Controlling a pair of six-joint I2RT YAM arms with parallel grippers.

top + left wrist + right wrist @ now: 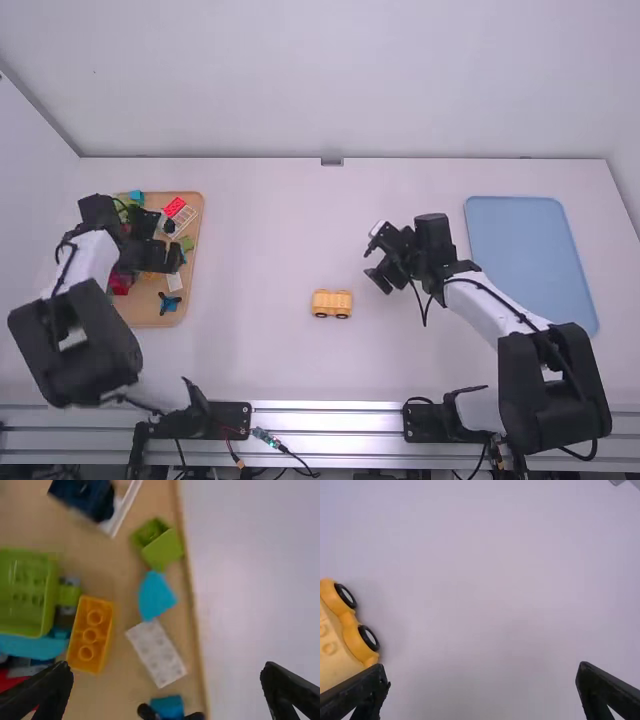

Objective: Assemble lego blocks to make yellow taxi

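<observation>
High view, near side: the yellow wheeled base (332, 303) stands on its wheels on the bare middle of the tabletop (260, 350), apart from both hands. Beyond it and to its right is the right hand (374, 260), above the tabletop; its fingers are wide apart with nothing held. Over the wooden tray (140, 316) at the left, the left hand (172, 257) is likewise wide open and empty.

Tray contents, near to far: a teal piece with black ends (169, 706); a white studded brick (156, 652); the orange-yellow brick (90, 634), underside up, three round tubes showing. A large lime-green box-shaped brick (25, 595) crowds one long side of the latter; whether they touch cannot be told. Along the other side, with a gap, lies a light-blue wedge (156, 595), close against the white brick. Farther on are a small green brick (162, 550), a white frame (184, 221) with a dark-blue piece (85, 497) beside it, and a red brick (174, 207). Far right: a blue tray (530, 250).
</observation>
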